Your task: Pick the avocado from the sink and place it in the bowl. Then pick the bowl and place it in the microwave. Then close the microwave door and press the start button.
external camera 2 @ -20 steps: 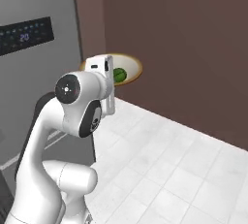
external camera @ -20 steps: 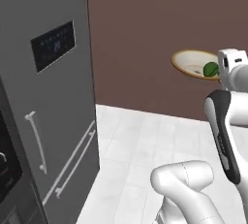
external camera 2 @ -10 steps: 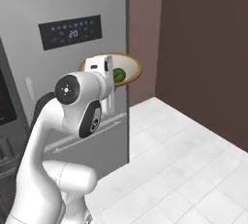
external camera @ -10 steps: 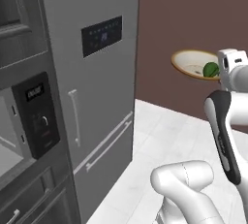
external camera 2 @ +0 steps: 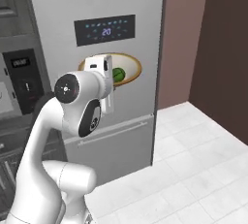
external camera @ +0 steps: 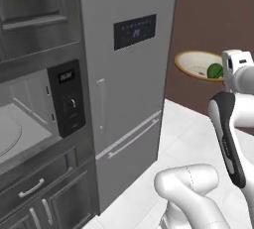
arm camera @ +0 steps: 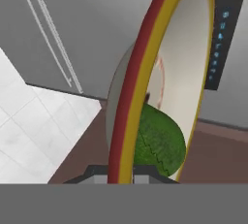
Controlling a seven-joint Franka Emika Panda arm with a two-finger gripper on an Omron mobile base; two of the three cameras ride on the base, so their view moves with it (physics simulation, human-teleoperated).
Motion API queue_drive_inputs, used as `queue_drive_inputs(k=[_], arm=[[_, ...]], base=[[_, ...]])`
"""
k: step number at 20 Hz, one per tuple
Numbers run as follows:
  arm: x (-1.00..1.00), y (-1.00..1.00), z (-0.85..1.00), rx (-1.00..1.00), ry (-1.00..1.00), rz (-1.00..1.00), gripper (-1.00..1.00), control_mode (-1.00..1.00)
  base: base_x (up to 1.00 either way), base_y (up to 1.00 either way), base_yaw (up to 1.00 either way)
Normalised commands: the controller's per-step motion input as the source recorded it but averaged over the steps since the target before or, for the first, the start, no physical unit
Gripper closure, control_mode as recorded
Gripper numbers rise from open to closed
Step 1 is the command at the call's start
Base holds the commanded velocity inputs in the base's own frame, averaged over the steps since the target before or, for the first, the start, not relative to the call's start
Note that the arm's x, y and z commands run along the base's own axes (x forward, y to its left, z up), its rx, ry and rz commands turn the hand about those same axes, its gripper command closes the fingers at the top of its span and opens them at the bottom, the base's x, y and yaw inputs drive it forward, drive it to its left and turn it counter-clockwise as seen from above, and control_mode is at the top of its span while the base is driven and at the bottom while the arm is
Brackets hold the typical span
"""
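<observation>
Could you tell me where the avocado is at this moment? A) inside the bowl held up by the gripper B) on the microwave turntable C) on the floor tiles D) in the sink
A: the avocado sits inside the bowl, which the gripper holds by its rim, up in front of the refrigerator.

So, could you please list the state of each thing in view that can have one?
Bowl: lifted off any surface, gripped at its rim, roughly level.
Avocado: resting inside the bowl.
Gripper: shut on the bowl's rim.
Microwave: cavity open to view, turntable bare.
Fridge: doors shut, display lit.
Drawer under the microwave: shut.
</observation>
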Motion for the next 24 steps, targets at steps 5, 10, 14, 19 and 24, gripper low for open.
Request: queue_drive_inputs(k=[5, 10, 14, 19, 24], arm=[[0.0, 0.0, 0.0, 0.0, 0.0, 0.0, 1.0, 1.0], [0.0, 0.0, 0.0, 0.0, 0.0, 0.0, 1.0, 1.0], [0.0, 0.0, 0.0, 0.0, 0.0, 0.0, 1.0, 1.0], [0.0, 0.0, 0.0, 0.0, 0.0, 0.0, 1.0, 1.0], [0.0, 0.0, 0.0, 0.0, 0.0, 0.0, 1.0, 1.0]], base=[[-0.46, 0.0, 0.4], [-0.36, 0.03, 0.43], [-0.25, 0.16, 0.38], [-0.1, 0.5, 0.32], [-0.21, 0.59, 0.28]])
